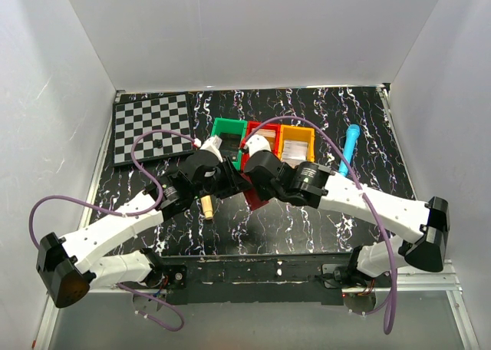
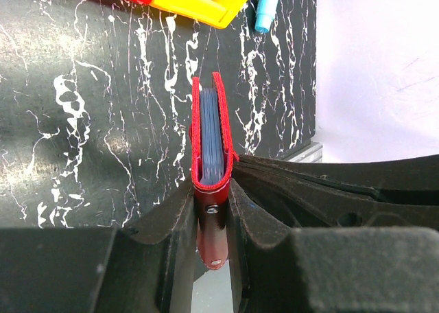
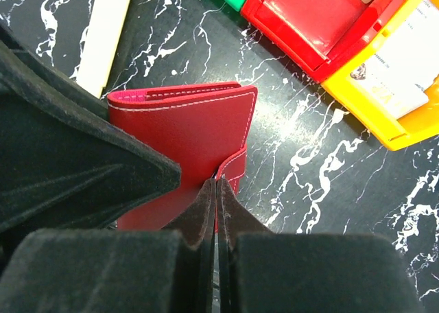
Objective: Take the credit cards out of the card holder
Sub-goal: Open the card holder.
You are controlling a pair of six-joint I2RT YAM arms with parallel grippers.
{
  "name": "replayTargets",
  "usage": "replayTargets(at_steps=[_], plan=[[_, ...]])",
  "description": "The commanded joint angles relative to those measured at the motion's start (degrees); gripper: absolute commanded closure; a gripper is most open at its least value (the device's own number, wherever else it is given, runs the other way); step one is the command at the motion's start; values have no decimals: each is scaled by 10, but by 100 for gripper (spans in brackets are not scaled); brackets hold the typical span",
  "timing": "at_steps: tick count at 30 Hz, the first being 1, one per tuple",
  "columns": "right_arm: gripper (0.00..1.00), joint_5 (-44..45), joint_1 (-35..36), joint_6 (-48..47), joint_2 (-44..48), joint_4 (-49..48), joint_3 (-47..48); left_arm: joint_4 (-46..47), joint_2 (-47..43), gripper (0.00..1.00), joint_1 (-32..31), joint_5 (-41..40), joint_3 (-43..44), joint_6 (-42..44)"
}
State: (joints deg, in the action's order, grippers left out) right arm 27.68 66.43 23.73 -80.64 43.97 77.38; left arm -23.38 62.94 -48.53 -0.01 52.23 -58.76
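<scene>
Your left hand (image 2: 211, 187) is clamped across the card holder (image 2: 209, 138), which it holds edge-on, with blue-grey layers showing between its red stitched edges. Your right hand (image 3: 217, 187) is pinched together on the snap tab (image 3: 234, 165). The red bin (image 3: 322, 18) and the yellow bin (image 3: 384, 114) sit close beyond. Open surface (image 1: 268, 227) lies on the near side, toward the arm bases.

Marbled table (image 1: 307, 227) carries chessboard (image 1: 152, 127), three bins (image 1: 229, 123), marker (image 1: 349, 146).

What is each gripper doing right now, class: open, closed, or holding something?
Left gripper: closed on the card holder.
Right gripper: closed, pinching the card holder's snap tab.
</scene>
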Motion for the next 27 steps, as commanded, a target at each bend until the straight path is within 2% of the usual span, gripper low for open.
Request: replayTargets(at_steps=[1,20,24,25,27], plan=[[99,-11,-13,-5,38,-1,-35,8,-37,100,-2,-23,6,-5],[99,-63,-45,2,86,-21,-57,-1,-45,100,-2,-32,-5,-10],[99,-103,-68,13,101,-29,-61,8,-47,100,-2,-28,-10,0],[95,-107,-75,15,104,-26,-61,10,-47,100,-2,-27,-12,4],[73,-112,-89,13,120,-23,-65,15,-50,100,-2,-27,-14,18]])
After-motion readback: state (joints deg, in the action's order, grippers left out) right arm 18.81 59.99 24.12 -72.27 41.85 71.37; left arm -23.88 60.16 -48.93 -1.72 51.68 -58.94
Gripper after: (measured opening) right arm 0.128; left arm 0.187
